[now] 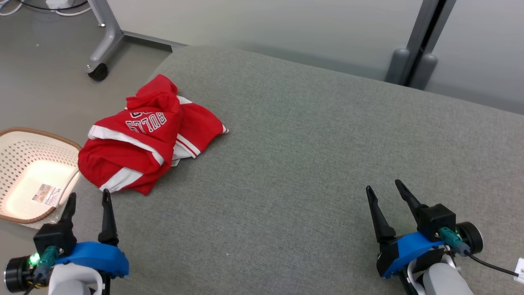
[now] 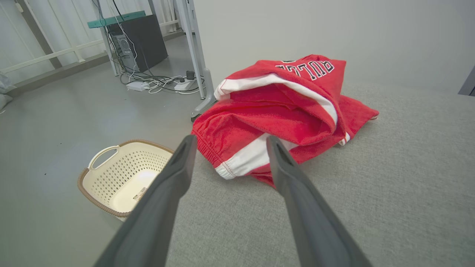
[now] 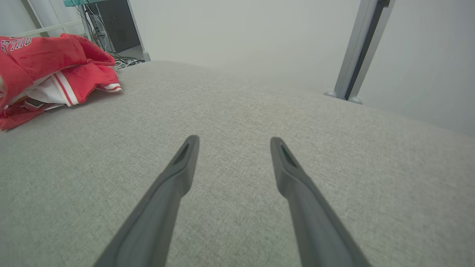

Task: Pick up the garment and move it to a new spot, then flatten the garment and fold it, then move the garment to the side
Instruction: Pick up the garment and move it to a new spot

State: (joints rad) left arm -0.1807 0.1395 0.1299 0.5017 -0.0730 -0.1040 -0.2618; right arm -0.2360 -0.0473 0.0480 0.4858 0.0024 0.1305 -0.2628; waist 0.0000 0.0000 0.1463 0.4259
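The garment point(image 1: 143, 137) is red with white stripes and black-and-white lettering, lying crumpled in a heap at the left edge of the grey cushioned surface point(image 1: 307, 164). My left gripper point(image 1: 89, 197) stands open just in front of the heap, nothing between its fingers. In the left wrist view the garment point(image 2: 274, 118) lies right beyond the left gripper point(image 2: 229, 140). My right gripper point(image 1: 384, 186) is open over bare fabric at the lower right, far from the garment. The right wrist view has the garment point(image 3: 48, 70) at the far left and the right gripper point(image 3: 233, 139) open.
A cream perforated basket point(image 1: 24, 172) with a brown rim sits on the floor left of the surface, beside my left gripper. A grey wheeled frame leg point(image 1: 104, 41) stands behind the garment. A grey post point(image 1: 413, 53) rises at the back right.
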